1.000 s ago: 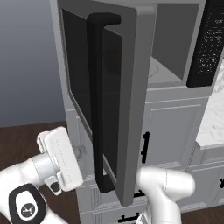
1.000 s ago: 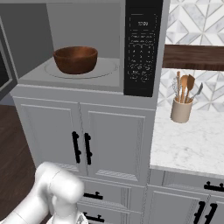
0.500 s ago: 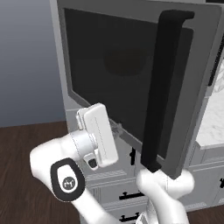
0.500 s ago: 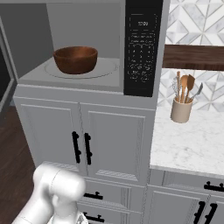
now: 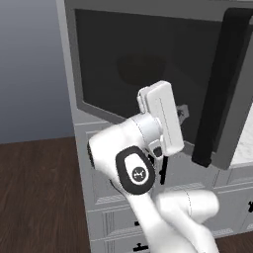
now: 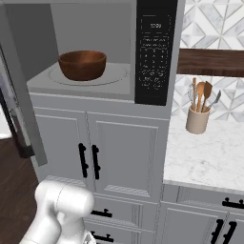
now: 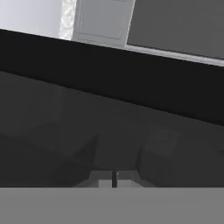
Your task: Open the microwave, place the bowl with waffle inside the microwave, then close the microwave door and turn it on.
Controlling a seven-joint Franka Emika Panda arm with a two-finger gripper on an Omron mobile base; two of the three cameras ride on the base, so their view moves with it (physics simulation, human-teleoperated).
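The microwave (image 6: 155, 52) stands open on the grey cabinets, its black keypad strip on the right. The reddish-brown bowl (image 6: 82, 65) sits inside on the turntable; the waffle is hidden by the bowl's rim. The microwave door (image 5: 143, 64) hangs partly swung, its dark glass facing the left base view and its black bar handle (image 5: 222, 84) on the right. In the right base view the door (image 6: 21, 86) shows edge-on at the left. My hand (image 5: 160, 118) is up against the glass. In the hand view my gripper (image 7: 113, 178) is shut, empty, close to the dark window below the handle (image 7: 109, 83).
Grey cabinet doors with short black handles (image 6: 88, 161) sit under the microwave. A marble counter (image 6: 205, 157) to the right carries a utensil holder (image 6: 198, 119), under a wooden shelf (image 6: 209, 62). Dark wood floor (image 5: 39, 197) lies to the left.
The door has swung round from nearly edge-on to broad face in the left base view, toward the cavity. My hand rose and moved right along with it, staying at the glass.
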